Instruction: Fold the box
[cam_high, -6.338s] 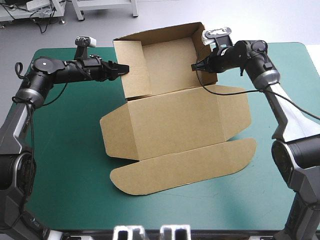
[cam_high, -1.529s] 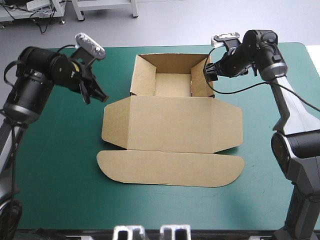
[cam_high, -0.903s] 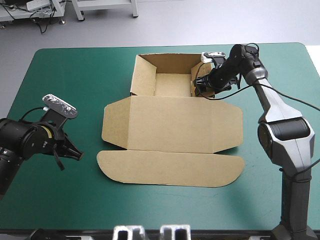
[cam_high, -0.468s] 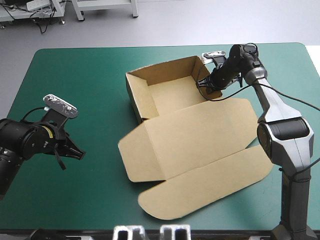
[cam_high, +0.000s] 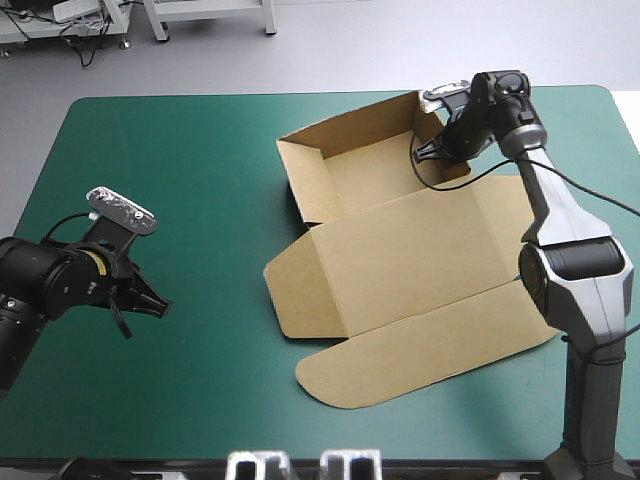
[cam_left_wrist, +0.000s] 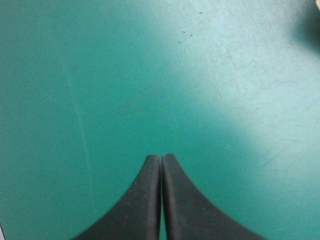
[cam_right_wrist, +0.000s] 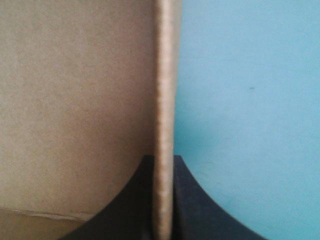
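High view: box (cam_high: 400, 260) lies askew on the right half of the worktop (cam_high: 200, 150). Its open tray is toward the far edge and its lid lies flat toward the near edge. Right gripper (cam_high: 432, 150) is at the tray's right wall. Left gripper (cam_high: 155, 303) is high over the teal-green cover near the left edge, well apart from the box.

Left wrist view: black fingers (cam_left_wrist: 150, 200) meet in one pointed arch, nothing between them, bare cover ahead.

Right wrist view: fingers (cam_right_wrist: 187, 200) pinched on the upright brown wall (cam_right_wrist: 164, 100), its edge running straight ahead.
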